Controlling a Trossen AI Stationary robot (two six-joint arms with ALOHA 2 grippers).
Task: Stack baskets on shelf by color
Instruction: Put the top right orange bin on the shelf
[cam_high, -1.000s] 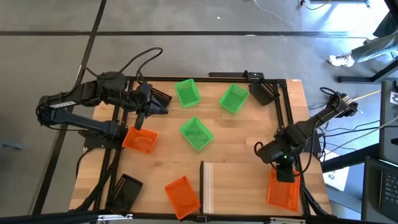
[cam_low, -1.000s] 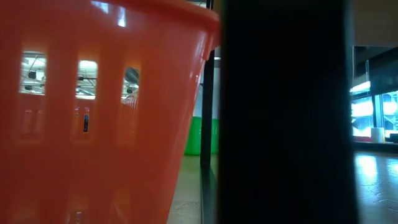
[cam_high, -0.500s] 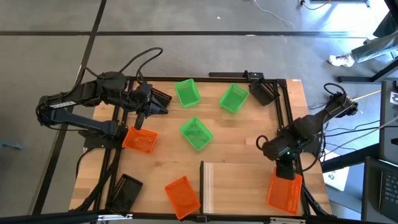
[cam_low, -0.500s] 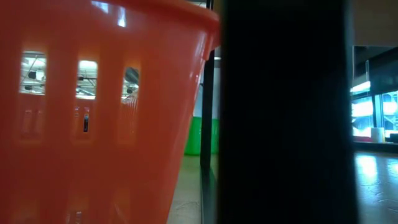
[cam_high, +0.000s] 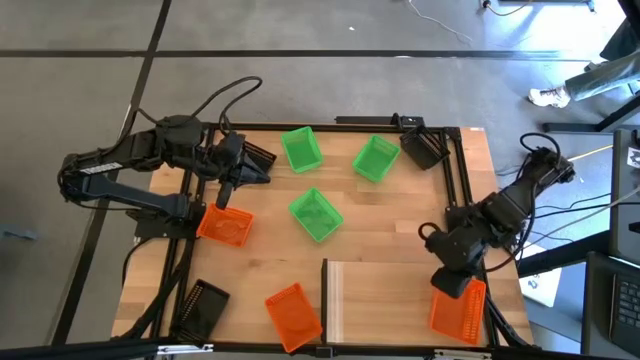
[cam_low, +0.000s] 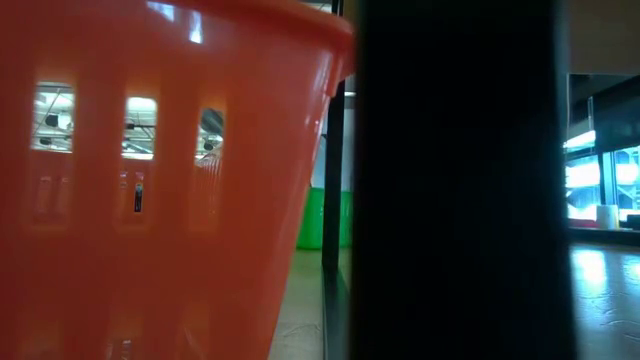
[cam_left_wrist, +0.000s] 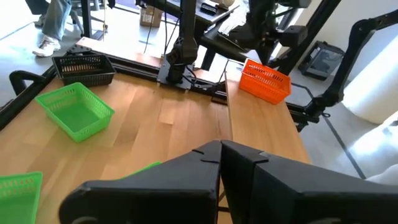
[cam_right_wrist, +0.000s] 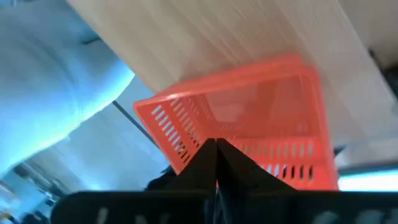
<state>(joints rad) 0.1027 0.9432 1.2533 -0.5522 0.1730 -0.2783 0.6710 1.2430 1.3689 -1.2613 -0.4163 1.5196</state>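
An orange basket stands upright on the right end of the pale shelf; it also shows in the right wrist view as the orange basket. Just above its far end hangs my right gripper, shut, with nothing between its fingers. My left gripper waits shut at the table's far left, beside a black basket. Three green baskets and two more orange baskets rest on the tabletop.
Black baskets lie at the far right corner and the near left. A black frame rail runs along the table's right side. The low view is filled by an orange basket and a dark post.
My right gripper has risen off the orange basket on the shelf and rolled about its wrist, with the arm's elbow swinging toward the table's right edge. The basket has stayed where it was on the shelf.
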